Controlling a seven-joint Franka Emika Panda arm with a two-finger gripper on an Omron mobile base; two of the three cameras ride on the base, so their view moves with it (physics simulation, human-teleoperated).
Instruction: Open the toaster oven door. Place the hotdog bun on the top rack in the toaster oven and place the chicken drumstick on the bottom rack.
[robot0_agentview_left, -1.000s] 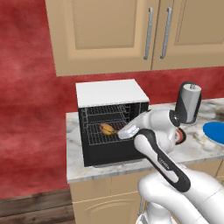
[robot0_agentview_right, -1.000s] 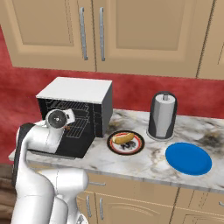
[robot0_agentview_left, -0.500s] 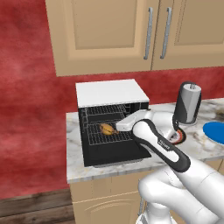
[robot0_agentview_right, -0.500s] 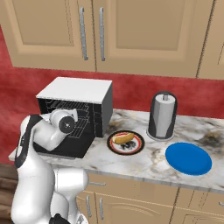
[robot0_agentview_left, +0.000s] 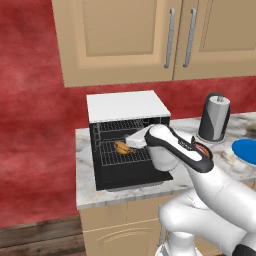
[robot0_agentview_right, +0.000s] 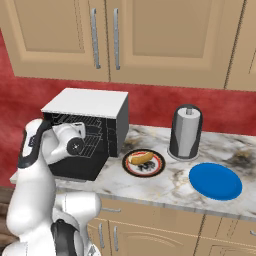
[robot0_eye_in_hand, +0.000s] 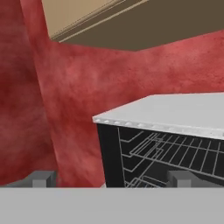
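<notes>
The toaster oven stands on the counter with its door folded down flat. An orange-brown chicken drumstick lies on the bottom rack; the top rack is bare. My gripper hovers at the oven mouth, just right of the drumstick, open and holding nothing. Its fingertips stand far apart in the hand view, which looks at the oven's upper left corner. The hotdog bun rests on a dark, red-rimmed plate right of the oven.
A grey-black cylindrical paper towel holder stands right of the oven, and a blue plate lies near the counter's front. Wooden wall cabinets hang above. A red wall closes the back and left.
My elbow has swung left in front of the oven, and the hand has risen a little from the drumstick. The drumstick has stayed on its rack.
</notes>
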